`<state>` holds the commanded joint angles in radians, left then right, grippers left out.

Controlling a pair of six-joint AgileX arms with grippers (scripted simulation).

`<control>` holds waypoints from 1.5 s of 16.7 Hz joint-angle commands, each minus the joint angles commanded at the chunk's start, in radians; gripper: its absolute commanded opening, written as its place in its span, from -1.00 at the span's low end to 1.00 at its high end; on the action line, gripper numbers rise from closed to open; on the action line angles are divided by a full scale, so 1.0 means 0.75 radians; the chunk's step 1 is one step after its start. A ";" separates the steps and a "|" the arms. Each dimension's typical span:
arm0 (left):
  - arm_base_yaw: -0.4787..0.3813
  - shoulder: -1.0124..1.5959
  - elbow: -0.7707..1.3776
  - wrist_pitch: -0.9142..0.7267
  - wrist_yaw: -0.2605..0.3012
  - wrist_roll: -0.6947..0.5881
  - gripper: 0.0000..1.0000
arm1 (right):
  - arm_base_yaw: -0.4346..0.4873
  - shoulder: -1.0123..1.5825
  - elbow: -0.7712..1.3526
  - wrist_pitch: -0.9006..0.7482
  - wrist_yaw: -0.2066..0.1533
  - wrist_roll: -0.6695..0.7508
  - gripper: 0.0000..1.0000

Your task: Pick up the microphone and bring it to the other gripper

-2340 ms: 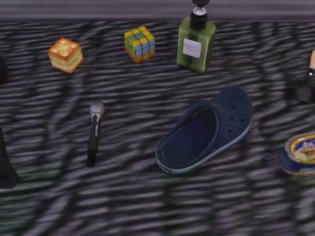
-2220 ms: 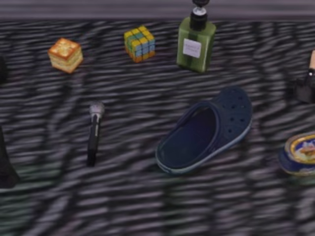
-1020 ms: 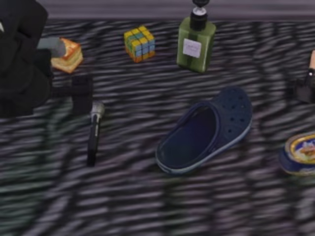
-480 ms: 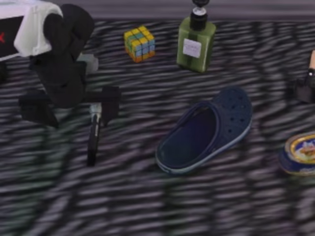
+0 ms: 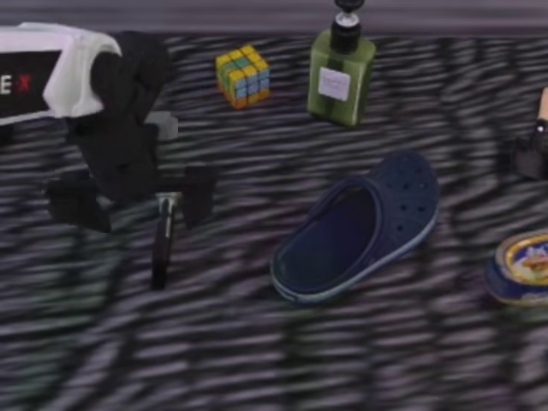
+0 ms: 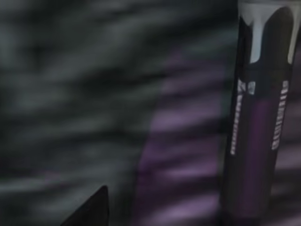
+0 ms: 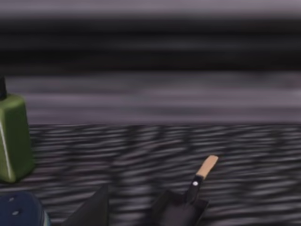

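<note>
The microphone (image 5: 161, 247) lies on the table left of centre, its black handle pointing toward the front edge. My left gripper (image 5: 137, 197) hovers open over its head end, and the silver mesh head is mostly covered. One finger (image 5: 79, 204) stands left of the microphone and the other (image 5: 199, 193) right of it, neither touching. The left wrist view shows the microphone handle (image 6: 256, 136) off to one side of a fingertip (image 6: 94, 212). The other gripper, my right one, is out of the top view. Its wrist view shows one fingertip (image 7: 94, 209) set wide, holding nothing.
A blue clog (image 5: 355, 229) lies right of centre. At the back stand a colour cube (image 5: 242, 75) and a green pump bottle (image 5: 341, 77). A black scoop with a tan handle (image 5: 533, 147) and a round tin (image 5: 522, 270) sit at the right edge.
My left arm has swung in from the left edge and now hangs over the microphone's head, open. It hides the orange block at the back left. The microphone has not moved.
</note>
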<state>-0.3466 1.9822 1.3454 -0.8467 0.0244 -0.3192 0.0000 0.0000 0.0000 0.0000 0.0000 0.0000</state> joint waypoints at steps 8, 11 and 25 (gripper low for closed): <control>-0.007 0.180 -0.128 0.309 0.001 -0.005 1.00 | 0.000 0.000 0.000 0.000 0.000 0.000 1.00; -0.007 0.180 -0.128 0.309 0.001 -0.005 1.00 | 0.000 0.000 0.000 0.000 0.000 0.000 1.00; -0.007 0.180 -0.128 0.309 0.001 -0.005 -1.00 | 0.000 0.000 0.000 0.000 0.000 0.000 1.00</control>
<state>-0.3516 2.1174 1.2494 -0.6147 0.0251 -0.3228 0.0000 0.0000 0.0000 0.0000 0.0000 0.0000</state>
